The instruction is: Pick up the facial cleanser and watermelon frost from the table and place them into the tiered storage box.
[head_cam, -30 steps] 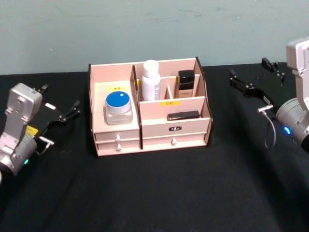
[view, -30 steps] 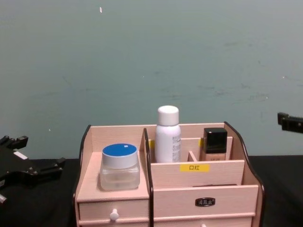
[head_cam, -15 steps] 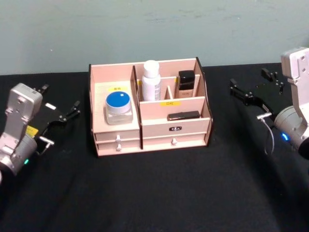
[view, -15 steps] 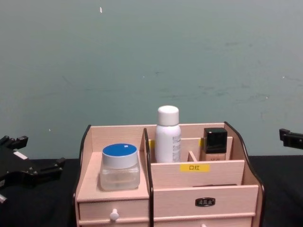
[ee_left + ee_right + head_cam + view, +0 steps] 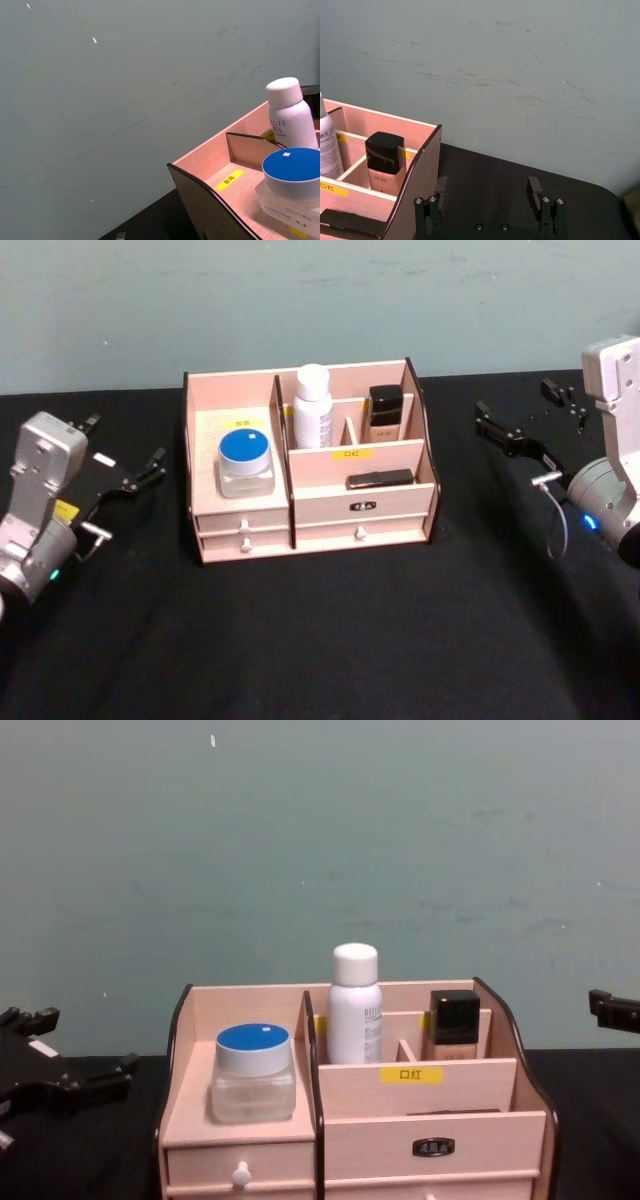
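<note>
Basically the tiered storage box (image 5: 243,514) sits mid-table on the black cloth (image 5: 330,640), pale teal wall (image 5: 320,290) behind at 12 o'clock. Left wide shelf holds a clear jar with blue lid (image 5: 245,462). Back row: white bottle (image 5: 313,406) upright in the rear compartment, dark-capped beige bottle (image 5: 385,415) just beside it at 3 o'clock, a divider between them. A flat black item (image 5: 380,479) lies in the front tray under the yellow label (image 5: 349,453). Three drawers with white knobs (image 5: 245,530) along the front. Can't tell which of these is the cleanser or the watermelon frost.

Left gripper (image 5: 124,456) at 9 o'clock of the box, well apart from it, above the cloth, fingers spread wide, holding nothing. Right gripper (image 5: 528,413) at 3 o'clock of the box, also well apart, fingers (image 5: 441,185) spread wide in the right wrist view, empty, touching nothing. Nothing stands between either claw and the box.
</note>
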Available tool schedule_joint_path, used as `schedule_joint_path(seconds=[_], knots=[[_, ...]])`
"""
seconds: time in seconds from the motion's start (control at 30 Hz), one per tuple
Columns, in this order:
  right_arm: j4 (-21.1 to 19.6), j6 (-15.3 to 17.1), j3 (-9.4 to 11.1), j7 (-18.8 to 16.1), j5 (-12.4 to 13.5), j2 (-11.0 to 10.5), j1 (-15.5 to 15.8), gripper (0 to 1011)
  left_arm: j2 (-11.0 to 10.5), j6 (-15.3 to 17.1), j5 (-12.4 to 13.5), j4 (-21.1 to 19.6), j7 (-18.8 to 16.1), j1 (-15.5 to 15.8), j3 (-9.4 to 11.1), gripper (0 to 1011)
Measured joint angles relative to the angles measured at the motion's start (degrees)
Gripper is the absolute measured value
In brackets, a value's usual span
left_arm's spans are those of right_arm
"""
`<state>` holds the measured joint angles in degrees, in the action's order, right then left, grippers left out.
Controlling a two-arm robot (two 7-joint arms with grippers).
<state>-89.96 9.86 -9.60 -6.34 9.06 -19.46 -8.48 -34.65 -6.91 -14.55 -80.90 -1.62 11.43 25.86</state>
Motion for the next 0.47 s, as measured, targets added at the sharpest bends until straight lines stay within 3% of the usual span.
schedule_joint_path(seconds=[0.47], knots=[[-0.08, -0.01, -0.02, 0.0, 0.11, -0.06, -0.04, 1002, 0.0, 0.0, 0.0, 0.0, 0.0, 0.0, 0.0, 1010]])
